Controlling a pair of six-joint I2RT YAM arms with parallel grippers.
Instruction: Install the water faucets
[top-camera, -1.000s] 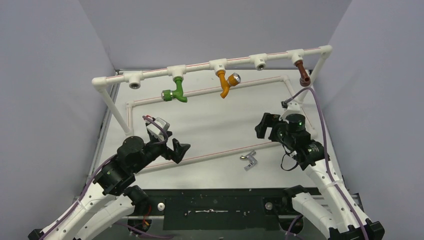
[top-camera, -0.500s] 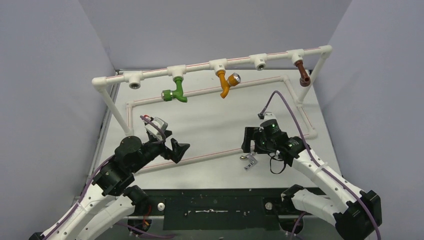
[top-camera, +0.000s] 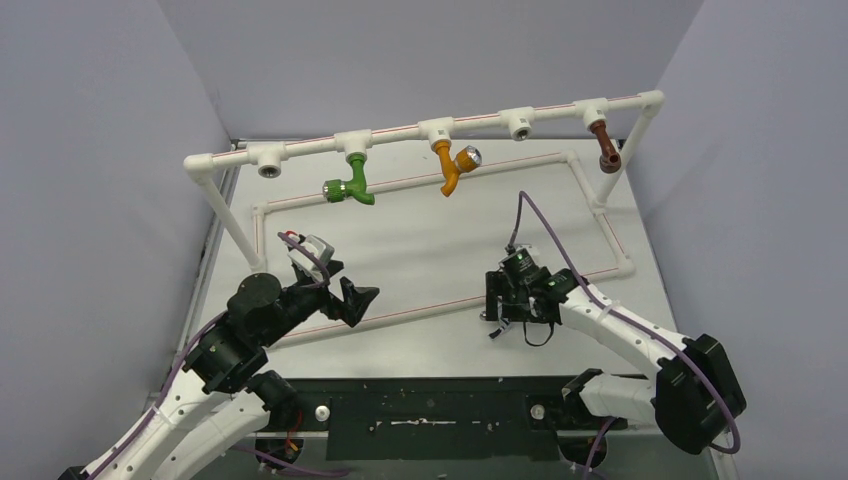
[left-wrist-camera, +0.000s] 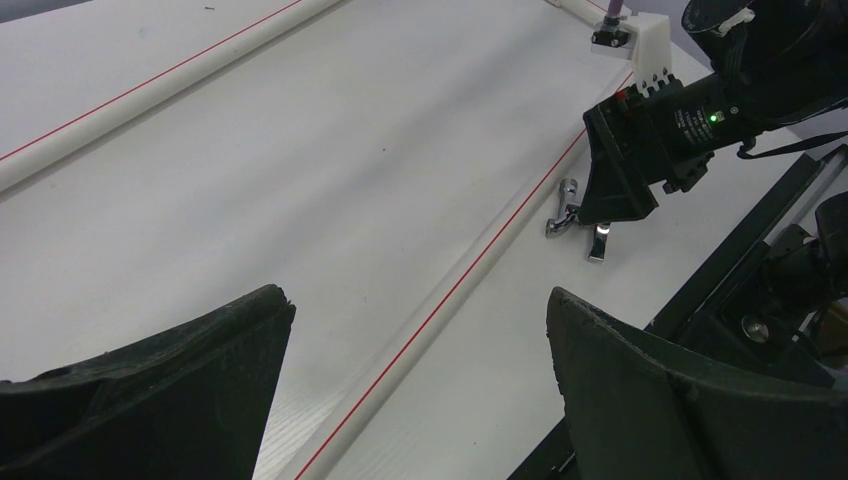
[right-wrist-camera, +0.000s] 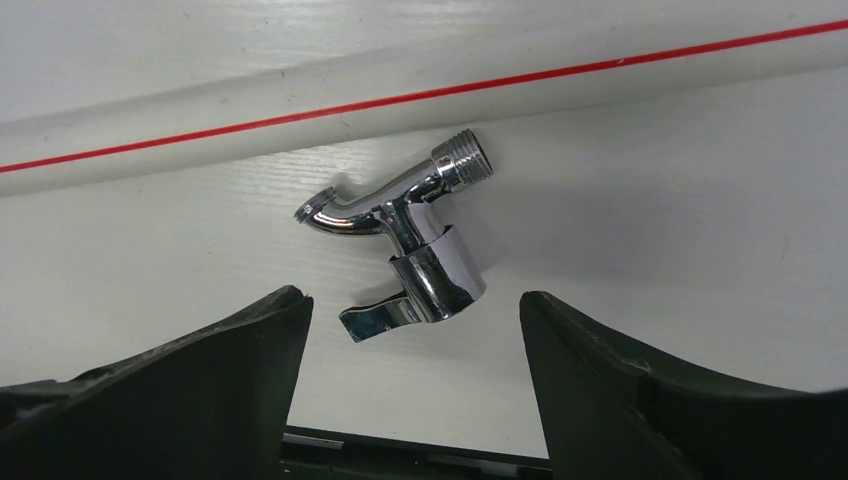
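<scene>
A shiny chrome faucet (right-wrist-camera: 405, 240) lies on the white table just in front of the near red-lined pipe (right-wrist-camera: 300, 105). It also shows in the left wrist view (left-wrist-camera: 580, 215) and, mostly hidden by the gripper, in the top view (top-camera: 497, 329). My right gripper (top-camera: 503, 310) hovers right over it, open, its fingers (right-wrist-camera: 230, 380) either side of the faucet's handle and not touching. My left gripper (top-camera: 358, 300) is open and empty above the same pipe, to the left. Green (top-camera: 350, 187), orange (top-camera: 451, 165) and brown (top-camera: 606, 148) faucets hang from tees on the raised pipe rail.
The raised white rail (top-camera: 420, 135) has open tees at far left (top-camera: 268, 165) and right of centre (top-camera: 519, 124). A low rectangular pipe frame (top-camera: 590, 200) lies on the table. The black table edge (top-camera: 430, 410) runs along the front.
My right arm has swung left and down from the back right, bringing its open gripper over the chrome faucet. The left arm has not moved.
</scene>
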